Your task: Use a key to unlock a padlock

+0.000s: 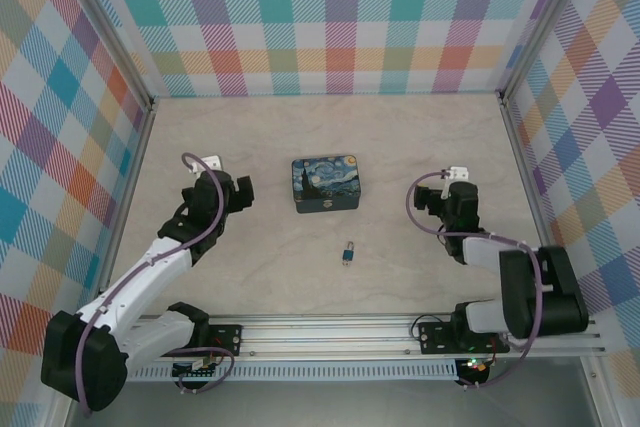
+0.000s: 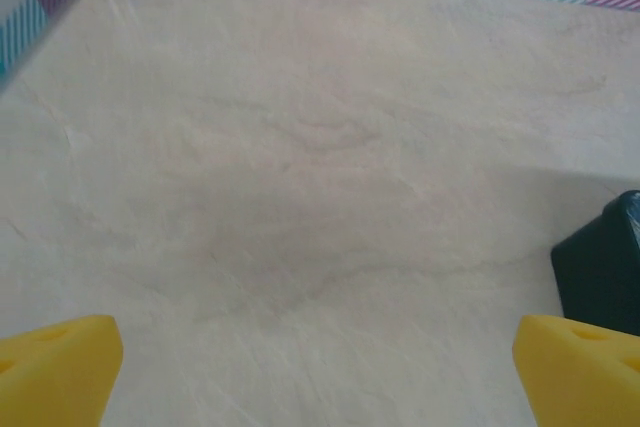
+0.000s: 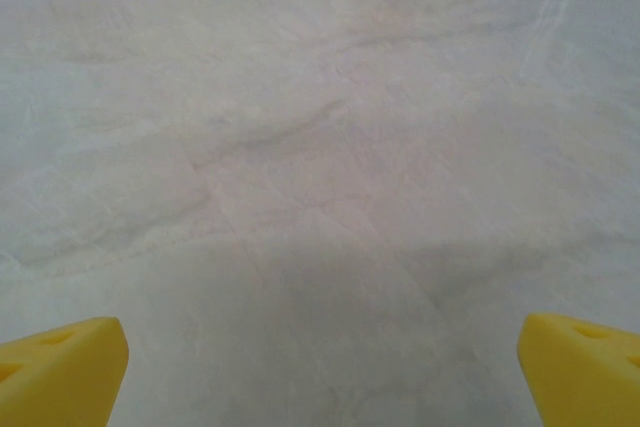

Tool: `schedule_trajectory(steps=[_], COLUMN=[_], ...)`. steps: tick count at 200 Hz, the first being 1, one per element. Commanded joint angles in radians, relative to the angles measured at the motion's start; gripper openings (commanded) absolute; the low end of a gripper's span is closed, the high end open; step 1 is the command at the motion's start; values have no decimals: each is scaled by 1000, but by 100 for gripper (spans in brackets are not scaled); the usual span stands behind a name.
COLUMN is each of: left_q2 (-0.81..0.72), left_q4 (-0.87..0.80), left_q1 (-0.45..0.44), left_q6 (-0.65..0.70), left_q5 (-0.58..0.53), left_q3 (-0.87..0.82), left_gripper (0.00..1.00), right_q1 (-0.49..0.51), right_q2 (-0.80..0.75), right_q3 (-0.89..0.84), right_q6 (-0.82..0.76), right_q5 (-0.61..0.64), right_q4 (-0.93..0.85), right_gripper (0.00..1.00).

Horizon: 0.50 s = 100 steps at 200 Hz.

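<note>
The left gripper [image 2: 320,377] and right gripper [image 3: 320,375] are being held with jaws apart, empty; the padlock [image 1: 349,253] is being flanked by both, near the box [image 1: 328,184]

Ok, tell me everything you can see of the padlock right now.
The padlock is tiny, teal-blue with a silvery-grey bit at its far end. It lies on the pale marbled table, on the near side of the painted tin box and apart from it. It is too small to tell whether it is locked.
</note>
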Motion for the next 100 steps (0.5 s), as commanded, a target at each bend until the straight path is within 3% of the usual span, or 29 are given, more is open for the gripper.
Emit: schedule_trajectory(steps=[1, 12, 23, 40, 100], left_q2=[0, 19, 43, 77, 244], left_q4=[196, 221, 245, 322, 662], left_q1=[13, 21, 32, 64, 173], left_q6=[202, 234, 257, 268, 250], left_q5=[-79, -82, -73, -40, 109], left_q3=[-69, -80, -91, -126, -224], left_gripper=[100, 100, 100, 100, 100], right_q1=[-35, -41, -48, -70, -77], right_q2=[106, 163, 137, 146, 147], right_q3=[-36, -27, 21, 60, 57], right_q6=[-33, -36, -26, -7, -5], right_q5=[-68, -76, -88, -111, -119], right_q4=[335, 390, 241, 184, 196], right_gripper=[100, 100, 100, 100, 100])
